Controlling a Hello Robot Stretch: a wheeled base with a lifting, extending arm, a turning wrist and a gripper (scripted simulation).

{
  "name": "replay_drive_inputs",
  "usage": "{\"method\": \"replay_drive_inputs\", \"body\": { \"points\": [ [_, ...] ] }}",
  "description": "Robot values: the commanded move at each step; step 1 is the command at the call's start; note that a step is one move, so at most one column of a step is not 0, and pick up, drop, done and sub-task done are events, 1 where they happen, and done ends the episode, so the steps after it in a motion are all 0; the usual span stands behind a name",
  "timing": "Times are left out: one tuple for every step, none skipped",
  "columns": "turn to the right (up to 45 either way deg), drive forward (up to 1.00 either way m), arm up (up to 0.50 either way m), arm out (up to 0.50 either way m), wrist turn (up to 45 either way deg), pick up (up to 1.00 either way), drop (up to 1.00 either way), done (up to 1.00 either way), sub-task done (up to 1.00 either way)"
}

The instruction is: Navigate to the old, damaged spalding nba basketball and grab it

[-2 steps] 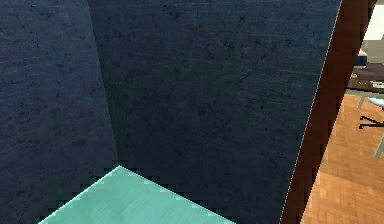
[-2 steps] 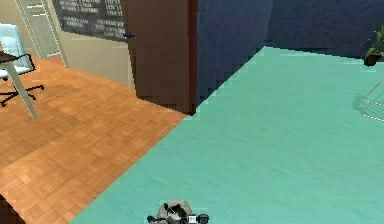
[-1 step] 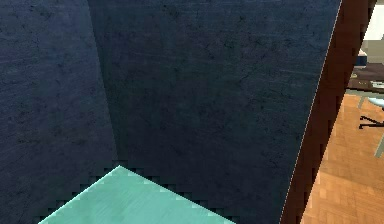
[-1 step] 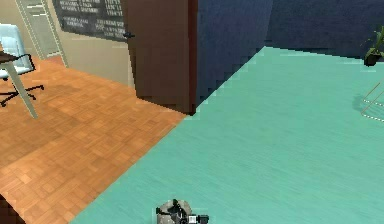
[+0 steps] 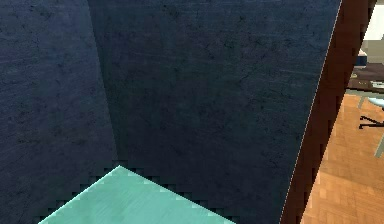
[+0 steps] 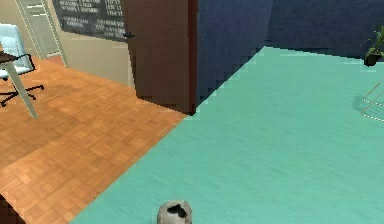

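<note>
A small grey thing (image 6: 174, 212) with dark patches, the end of my own arm, shows above the teal floor (image 6: 290, 140) at the arm side view's bottom edge. The basketball's place from the end effector, and that part's state, I cannot tell. Blue walls (image 5: 200, 90) and a brown door frame (image 5: 320, 120) bound the floor.

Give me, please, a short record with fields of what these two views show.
walls: dark blue walls, meeting in a corner ahead
floor: teal floor, with wood floor beside it
door: dark brown door, where the two floors meet
seating: white office chair, on the wood floor
own arm: small round grey end, above the teal floor at the arm side view's bottom edge
</note>
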Motion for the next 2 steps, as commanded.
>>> {"method": "replay_drive_inputs", "body": {
  "points": [
    [0.0, 0.00, 0.00, 0.00, 0.0, 1.00, 0.00, 0.00, 0.00],
    [0.0, 0.00, 0.10, 0.00, 0.0, 0.00, 0.00, 0.00, 0.00]
  ]
}}
